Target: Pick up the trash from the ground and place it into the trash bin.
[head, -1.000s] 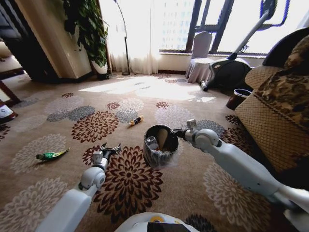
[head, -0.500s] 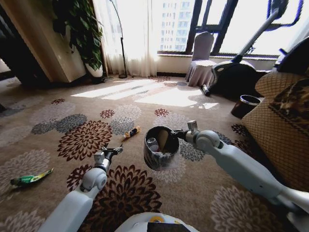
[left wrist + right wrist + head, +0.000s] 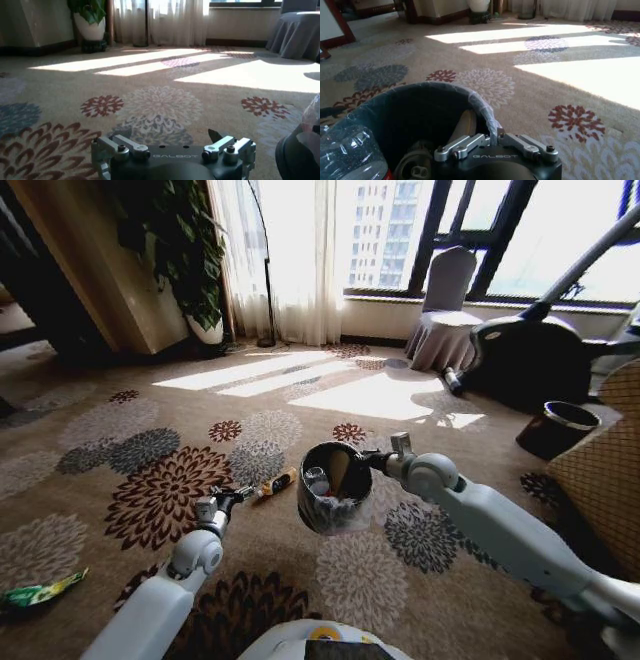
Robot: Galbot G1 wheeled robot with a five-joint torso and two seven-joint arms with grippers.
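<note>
- Head view: I stand on a flower-patterned carpet (image 3: 150, 500). My right gripper (image 3: 372, 459) pinches the rim of the small round trash bin with dark rim and grey-white plastic bag liner (image 3: 332, 487), holding it off the carpet in front of me. Inside it lie a clear bottle and other litter.
- My left gripper (image 3: 236, 494) reaches forward low over the carpet, its fingers parted and holding nothing. Just beyond it lies an orange-and-black tube (image 3: 277, 482). A green wrapper (image 3: 38, 590) lies far off to my left.
- Left wrist view: my left gripper (image 3: 172, 144) shows its fingers spread over bare carpet; the trash bin's dark wall (image 3: 300, 157) is close beside it.
- Right wrist view: my right gripper (image 3: 496, 140) is clamped on the lined rim of the bin (image 3: 420, 112); a clear plastic bottle (image 3: 350, 150) rests inside.
</note>
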